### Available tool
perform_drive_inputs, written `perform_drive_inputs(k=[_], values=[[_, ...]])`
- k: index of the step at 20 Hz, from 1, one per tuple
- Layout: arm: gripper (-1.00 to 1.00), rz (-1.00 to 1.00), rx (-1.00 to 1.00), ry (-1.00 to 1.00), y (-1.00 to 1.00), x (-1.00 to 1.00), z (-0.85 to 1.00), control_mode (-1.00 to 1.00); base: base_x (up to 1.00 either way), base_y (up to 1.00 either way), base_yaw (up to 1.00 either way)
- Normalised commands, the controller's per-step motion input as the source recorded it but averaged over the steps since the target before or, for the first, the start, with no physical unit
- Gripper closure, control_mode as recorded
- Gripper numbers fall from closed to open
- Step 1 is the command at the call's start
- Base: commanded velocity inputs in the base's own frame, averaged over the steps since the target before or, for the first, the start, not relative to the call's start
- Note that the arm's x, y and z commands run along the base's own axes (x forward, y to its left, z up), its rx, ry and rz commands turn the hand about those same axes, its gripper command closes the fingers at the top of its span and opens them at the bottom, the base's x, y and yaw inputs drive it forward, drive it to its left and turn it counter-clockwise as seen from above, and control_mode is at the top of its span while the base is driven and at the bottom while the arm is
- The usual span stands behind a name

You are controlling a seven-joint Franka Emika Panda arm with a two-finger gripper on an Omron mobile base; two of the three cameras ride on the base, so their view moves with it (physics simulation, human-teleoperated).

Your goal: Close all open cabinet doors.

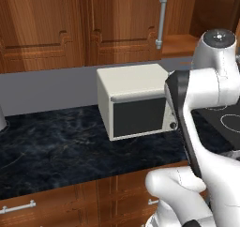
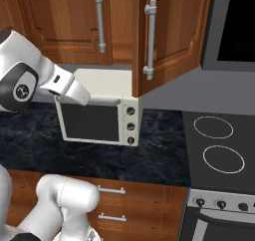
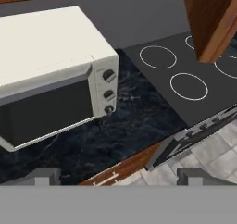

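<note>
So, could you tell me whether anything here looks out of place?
Yes: one cabinet door above the counter stands swung open, jutting out over the toaster oven, beside the stove. The neighbouring doors sit flush. Nothing looks spilled or damaged.

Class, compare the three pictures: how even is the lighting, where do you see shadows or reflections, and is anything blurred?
Left base view: flat, even light, a faint sheen on the dark marble counter, nothing blurred. Right base view: the open cabinet door casts no clear shadow on the toaster oven; edges look slightly soft. Hand view: toaster oven glass shows no glare; the stovetop is uniformly matte.
</note>
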Motion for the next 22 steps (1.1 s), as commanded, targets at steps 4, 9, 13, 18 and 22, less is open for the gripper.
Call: perform_drive_inputs(k=[4,9,13,18,22], values=[[-1.00,0.09,0.00,-0.11,-0.03,-1.00,-0.06,-1.00,0.00,0.00,0.00],[-1.00,0.08,0.00,-0.25,-0.31,-0.96,0.07,-1.00,0.00,0.00,0.00],[-1.00,0.07,0.00,-0.32,-0.53,-0.74,0.22,-1.00,0.00,0.00,0.00],[-1.00,0.12,0.00,-0.23,-0.48,-0.31,0.17,-1.00,0.00,0.00,0.00],[-1.00,0.13,0.02,-0.16,-0.47,-0.10,0.16,-1.00,0.00,0.00,0.00]])
